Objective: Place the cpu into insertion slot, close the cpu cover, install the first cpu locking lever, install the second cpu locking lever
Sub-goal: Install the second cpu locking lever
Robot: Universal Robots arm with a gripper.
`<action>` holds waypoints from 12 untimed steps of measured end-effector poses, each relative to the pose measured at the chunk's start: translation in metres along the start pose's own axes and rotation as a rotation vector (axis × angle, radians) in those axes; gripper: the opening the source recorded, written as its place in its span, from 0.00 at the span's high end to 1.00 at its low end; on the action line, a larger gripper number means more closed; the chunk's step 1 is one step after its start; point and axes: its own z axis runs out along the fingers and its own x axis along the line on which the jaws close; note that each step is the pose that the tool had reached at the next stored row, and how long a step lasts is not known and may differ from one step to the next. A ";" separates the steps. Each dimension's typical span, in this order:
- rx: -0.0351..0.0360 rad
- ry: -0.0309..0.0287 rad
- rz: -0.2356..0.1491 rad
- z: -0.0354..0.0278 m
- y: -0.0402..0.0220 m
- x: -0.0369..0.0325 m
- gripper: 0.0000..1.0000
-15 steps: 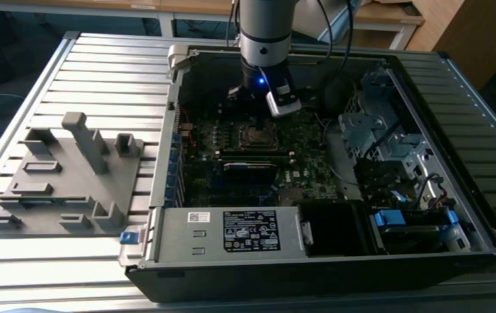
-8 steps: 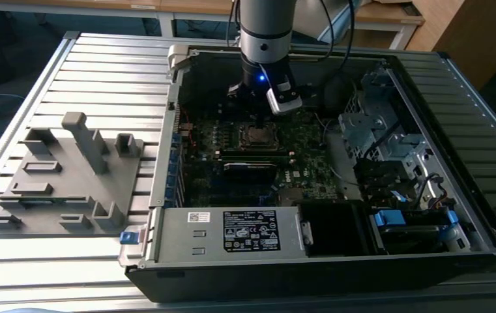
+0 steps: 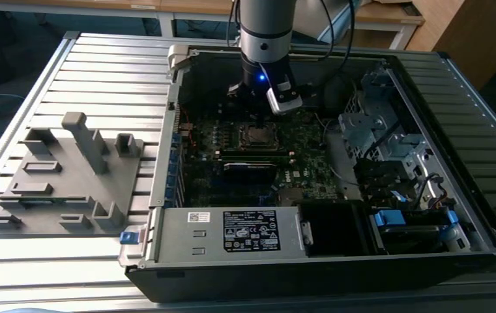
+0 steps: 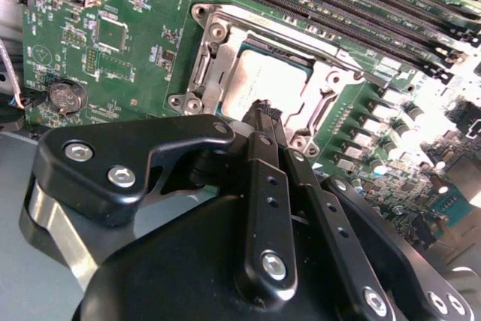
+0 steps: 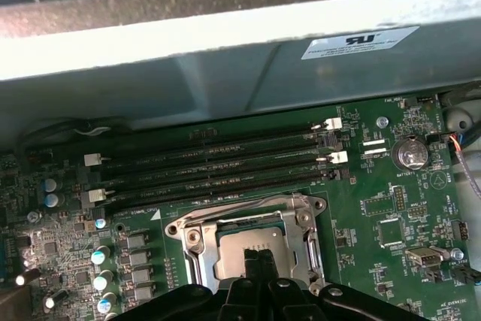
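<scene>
Reaching down into the open computer case, the arm holds its gripper just above the processor socket in the middle of the motherboard. In both wrist views the fingers are pressed together into one narrow black tip, with nothing between them, poised at the edge of the socket. The cpu already lies flat in its slot, its dull metal top showing through the window of the cpu cover, which lies down over it. The first wrist view adds the rows of memory slots beside the socket and a coin battery. The exterior view alone takes in the grey fixture block outside the case, on the slatted table.
</scene>
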 end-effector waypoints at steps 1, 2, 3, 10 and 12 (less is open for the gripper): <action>0.0001 0.0000 0.000 -0.0001 0.0000 0.0000 0.89; -0.0001 0.0000 0.000 -0.0008 0.0001 -0.0001 0.89; 0.0000 0.0000 0.000 -0.0014 0.0001 -0.0001 0.89; 0.0000 0.0001 0.000 -0.0056 0.0003 -0.0004 0.89; 0.0000 0.0000 0.000 -0.0058 0.0003 -0.0004 0.89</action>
